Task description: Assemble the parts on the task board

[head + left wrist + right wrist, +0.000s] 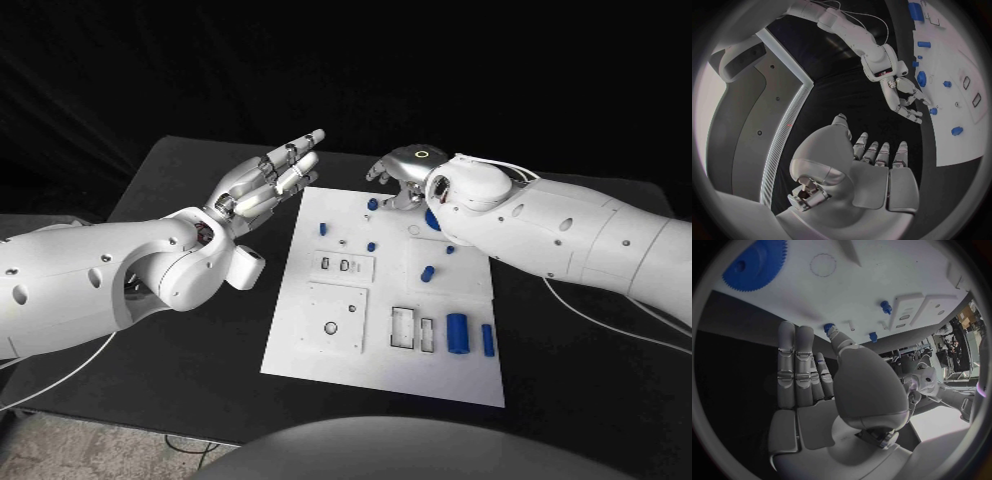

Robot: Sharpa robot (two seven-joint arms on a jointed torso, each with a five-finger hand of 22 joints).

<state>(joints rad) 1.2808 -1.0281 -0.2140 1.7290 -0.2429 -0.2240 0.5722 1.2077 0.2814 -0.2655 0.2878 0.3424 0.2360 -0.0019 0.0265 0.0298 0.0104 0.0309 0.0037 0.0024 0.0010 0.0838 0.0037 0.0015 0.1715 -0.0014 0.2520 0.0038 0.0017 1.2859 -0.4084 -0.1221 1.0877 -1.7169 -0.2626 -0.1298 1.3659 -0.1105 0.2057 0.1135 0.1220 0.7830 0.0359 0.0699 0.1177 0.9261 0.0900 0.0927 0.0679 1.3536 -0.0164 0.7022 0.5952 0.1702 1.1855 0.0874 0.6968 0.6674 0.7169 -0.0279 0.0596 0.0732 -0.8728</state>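
So the white rectangular task board [325, 375] sits in the middle of the black table [173, 400], angled a bit. Closest to the robot on the board there's a fat blue cylinder [457, 333] lying on its side with a thinner blue rod [488, 340] just beside it, next to a pair of rectangular cut-out slots [413, 329]. A raised white square plate with a small round hole [330, 317] sits on the near left part of the board.

Going further up: a short blue peg [427, 273] near the middle, then a few tiny blue pegs [371, 245] scattered toward the far end.

The silver left hand [274, 180] hangs just off the board's far-left edge, fingers stretched out straight and loose, palm empty, gripping nothing. The wrist camera shows the same, flat fingers [881, 153] over bare table.

The silver right hand [408, 166] is over the far end of the board, wrist bent down. Its fingers [795, 365] are bent side by side and nothing is grasped. Right by it sits a blue toothed gear [753, 265] flat on the board, and a small blue peg [828, 327] right by the fingertips near the board's edge.
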